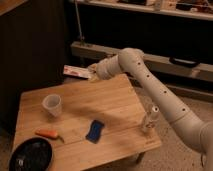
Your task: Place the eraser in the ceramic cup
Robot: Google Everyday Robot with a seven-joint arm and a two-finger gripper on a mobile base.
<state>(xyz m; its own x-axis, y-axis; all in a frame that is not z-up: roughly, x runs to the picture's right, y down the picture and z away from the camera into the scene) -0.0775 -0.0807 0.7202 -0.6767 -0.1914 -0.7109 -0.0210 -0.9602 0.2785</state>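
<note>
My gripper [91, 73] is above the far edge of the wooden table [120, 102], at the end of the white arm [150, 82] that reaches in from the right. It is shut on the eraser [76, 72], a flat block with a white top face and reddish marks, which sticks out to the left, held in the air. The ceramic cup [52, 105], white and tapered, stands upright on the table's left part, well below and left of the eraser.
A blue sponge-like pad [95, 130] lies at the table's middle front. An orange carrot-like item [48, 133] and a black round plate [31, 155] are at the front left. A small clear bottle [149, 120] stands near the right edge. Dark shelving is behind.
</note>
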